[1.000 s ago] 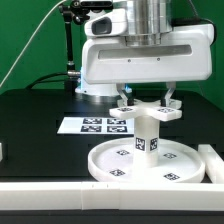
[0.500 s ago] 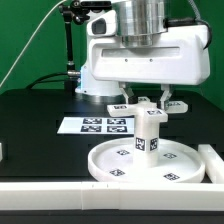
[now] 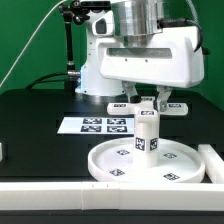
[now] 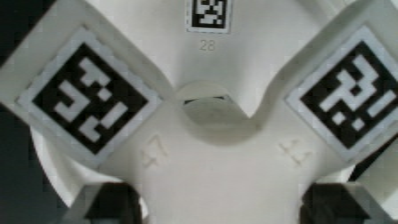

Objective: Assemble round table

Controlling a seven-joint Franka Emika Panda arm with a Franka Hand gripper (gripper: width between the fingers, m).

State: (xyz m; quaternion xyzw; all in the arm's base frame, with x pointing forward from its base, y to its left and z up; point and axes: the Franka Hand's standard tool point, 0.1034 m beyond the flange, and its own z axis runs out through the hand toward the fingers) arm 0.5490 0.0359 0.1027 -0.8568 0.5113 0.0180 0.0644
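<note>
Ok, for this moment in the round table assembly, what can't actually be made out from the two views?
- Pincer grip, exterior view: the foot piece hides the fingertips, so open or shut is unclear.
- Joint between leg and round disc, exterior view: too small to judge seating.
- Wrist view: the foot piece fills much of the frame, hiding the leg and part of the disc; the fingers are cut off at the edge.
- Marker board, exterior view: tags too small to read.

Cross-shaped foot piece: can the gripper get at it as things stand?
Yes. The gripper is closed on the foot piece, which sits on top of the leg standing on the disc, and nothing lies between them.
</note>
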